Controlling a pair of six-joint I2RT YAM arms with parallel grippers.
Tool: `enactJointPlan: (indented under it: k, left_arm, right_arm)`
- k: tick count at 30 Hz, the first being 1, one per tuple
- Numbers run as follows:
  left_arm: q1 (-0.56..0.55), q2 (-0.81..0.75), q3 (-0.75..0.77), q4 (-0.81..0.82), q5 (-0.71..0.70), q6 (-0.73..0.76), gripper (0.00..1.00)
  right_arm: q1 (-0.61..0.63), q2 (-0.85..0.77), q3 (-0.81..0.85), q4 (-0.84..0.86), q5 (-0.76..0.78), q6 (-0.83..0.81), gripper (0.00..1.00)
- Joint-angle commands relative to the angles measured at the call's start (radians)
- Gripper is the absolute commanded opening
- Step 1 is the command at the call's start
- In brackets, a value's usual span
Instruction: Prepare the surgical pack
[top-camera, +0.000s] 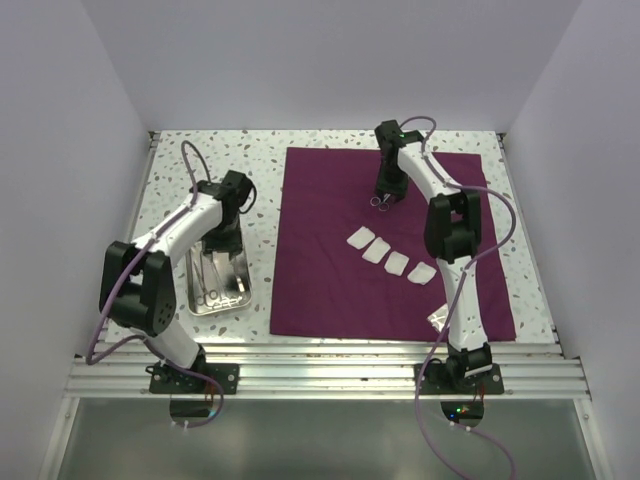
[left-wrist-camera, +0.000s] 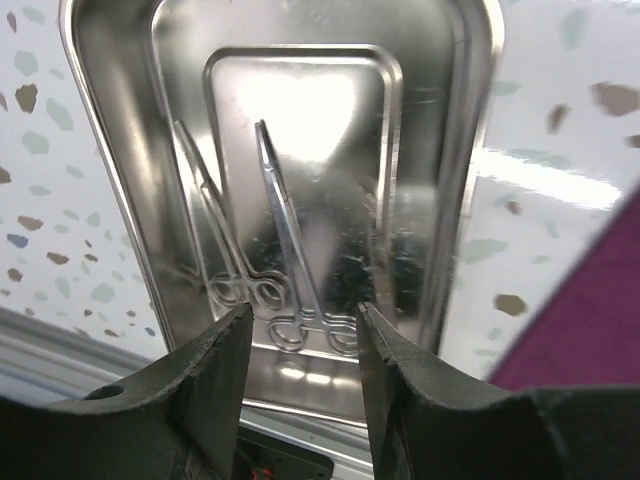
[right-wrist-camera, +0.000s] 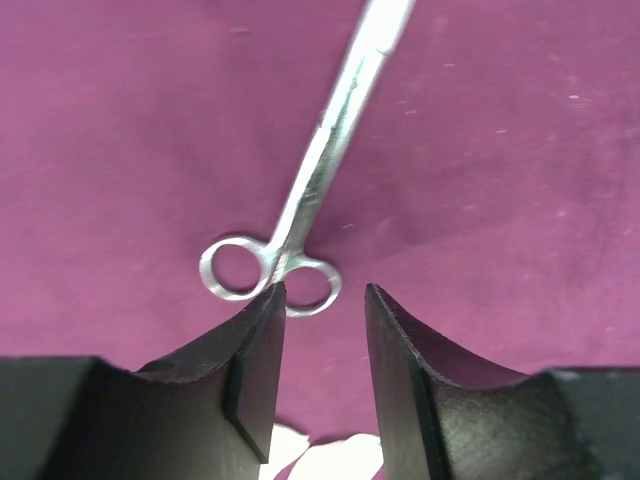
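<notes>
The dark purple cloth (top-camera: 390, 245) lies flat on the table. Several white gauze squares (top-camera: 392, 257) lie in a row on its middle. A silver scissor-like instrument (top-camera: 380, 202) lies on the cloth's far part; in the right wrist view (right-wrist-camera: 300, 215) its ring handles are just beyond my fingertips. My right gripper (right-wrist-camera: 322, 300) is open and empty just above it. The steel tray (top-camera: 232, 295) sits left of the cloth with three instruments (left-wrist-camera: 285, 250) in it. My left gripper (left-wrist-camera: 303, 325) is open and empty above the tray.
A small clear packet (top-camera: 438, 318) lies on the cloth's near right corner beside the right arm. White walls close the table on three sides. A metal rail (top-camera: 320, 372) runs along the near edge.
</notes>
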Motion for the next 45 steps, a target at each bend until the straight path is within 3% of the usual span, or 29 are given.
enactJointPlan:
  k: [1,16,29,43,45]
  left_arm:
    - [0.007,-0.094,0.083,0.034,0.108,0.008,0.50]
    - [0.006,-0.128,0.144,0.063,0.214,0.013,0.50]
    - [0.006,-0.116,0.235,0.080,0.301,0.034,0.50]
    - [0.006,-0.114,0.246,0.163,0.553,0.039,0.52]
    - [0.006,-0.108,0.224,0.199,0.638,0.039,0.52]
  right_arm:
    - [-0.011,-0.020,-0.014,0.023,0.024,0.012,0.41]
    - [-0.013,0.003,-0.118,0.065,-0.010,0.042,0.29]
    - [-0.014,-0.014,-0.041,0.038,-0.015,0.013,0.00]
    - [-0.016,-0.190,-0.178,0.087,-0.173,-0.065,0.00]
    - [-0.018,-0.204,-0.181,0.079,-0.216,-0.068,0.00]
